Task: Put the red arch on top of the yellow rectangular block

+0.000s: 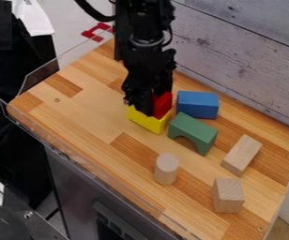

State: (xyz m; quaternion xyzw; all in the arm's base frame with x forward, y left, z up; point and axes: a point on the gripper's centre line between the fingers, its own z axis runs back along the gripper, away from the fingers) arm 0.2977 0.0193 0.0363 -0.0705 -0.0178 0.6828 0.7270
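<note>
The black gripper [147,108] hangs down over the yellow rectangular block [149,122], near the middle of the wooden board. Right against it is the red arch [163,104], partly hidden behind the gripper. The arch is over the yellow block, its lower edge close to the block's top; whether they touch I cannot tell. Much of the yellow block's top is covered from view by the gripper and the arch.
A green arch [194,131] stands close to the yellow block's right end, with a blue block [198,104] behind it. Toward the front right are a wooden cylinder [166,169], a wooden cube [228,195] and a long wooden block [241,155]. A plank wall [241,58] borders the back.
</note>
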